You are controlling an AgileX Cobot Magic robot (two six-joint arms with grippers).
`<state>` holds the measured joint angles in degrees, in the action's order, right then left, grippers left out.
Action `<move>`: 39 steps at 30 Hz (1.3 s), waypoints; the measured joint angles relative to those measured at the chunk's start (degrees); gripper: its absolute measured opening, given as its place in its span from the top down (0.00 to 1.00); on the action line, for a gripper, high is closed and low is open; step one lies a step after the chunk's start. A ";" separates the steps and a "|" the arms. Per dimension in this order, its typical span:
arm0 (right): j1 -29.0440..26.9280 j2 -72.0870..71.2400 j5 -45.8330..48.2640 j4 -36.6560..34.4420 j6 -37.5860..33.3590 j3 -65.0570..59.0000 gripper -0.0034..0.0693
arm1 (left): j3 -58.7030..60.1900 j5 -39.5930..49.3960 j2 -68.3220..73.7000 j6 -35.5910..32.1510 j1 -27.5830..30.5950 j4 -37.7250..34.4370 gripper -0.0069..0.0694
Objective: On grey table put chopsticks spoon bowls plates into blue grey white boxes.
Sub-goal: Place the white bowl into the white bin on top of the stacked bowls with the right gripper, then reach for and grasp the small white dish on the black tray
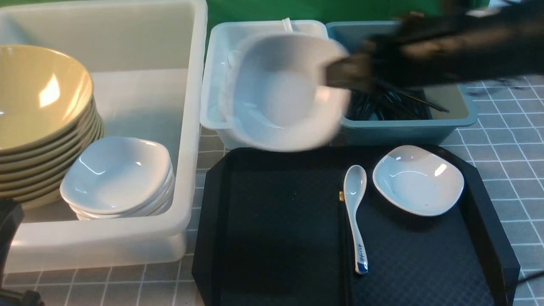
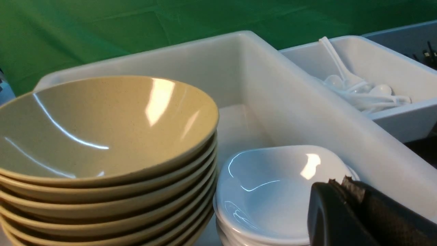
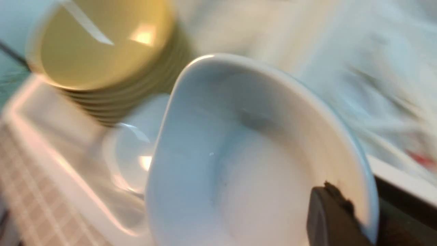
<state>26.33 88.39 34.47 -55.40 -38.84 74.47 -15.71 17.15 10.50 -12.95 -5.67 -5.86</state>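
My right gripper (image 1: 335, 76) is shut on the rim of a white plate (image 1: 280, 91), held blurred in the air in front of the small white box (image 1: 212, 85). The right wrist view shows that plate (image 3: 256, 153) pinched at its edge by my gripper (image 3: 355, 212). Another plate (image 1: 418, 178), the spoon (image 1: 356, 212) and a black chopstick (image 1: 342, 221) lie on the black tray. Tan bowls (image 1: 38, 119) and stacked plates (image 1: 119, 174) sit in the big off-white box (image 1: 191, 127). My left gripper (image 2: 341, 182) is shut and empty beside that plate stack (image 2: 273, 191).
The blue-grey box (image 1: 467, 114) holds several chopsticks (image 1: 391, 106). White spoons (image 2: 368, 94) lie in the small white box. The black tray (image 1: 276, 238) covers the near middle of the grey table (image 1: 510, 140). A green backdrop stands behind the boxes.
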 joint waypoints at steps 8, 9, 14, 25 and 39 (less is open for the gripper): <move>14.92 22.70 -10.28 -2.96 -2.82 17.75 0.83 | 0.02 -0.25 0.00 0.39 0.00 0.00 0.92; 15.78 24.30 -10.77 -3.00 -2.82 18.97 0.81 | 0.02 -0.25 0.00 0.39 0.00 0.00 0.92; 17.74 29.04 -10.93 -2.97 -2.60 22.44 0.60 | 0.02 -0.25 0.00 0.39 0.00 0.00 0.92; 6.57 15.83 13.60 33.47 22.05 20.27 0.23 | 0.02 -0.01 0.00 0.39 -0.03 0.00 0.92; -15.53 9.32 4.84 46.80 37.67 -14.46 0.23 | 0.43 -1.00 0.00 0.39 -0.07 0.00 0.92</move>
<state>10.80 97.71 39.30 -8.60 -1.17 60.01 -15.28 16.16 10.50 -12.56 -5.75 -5.86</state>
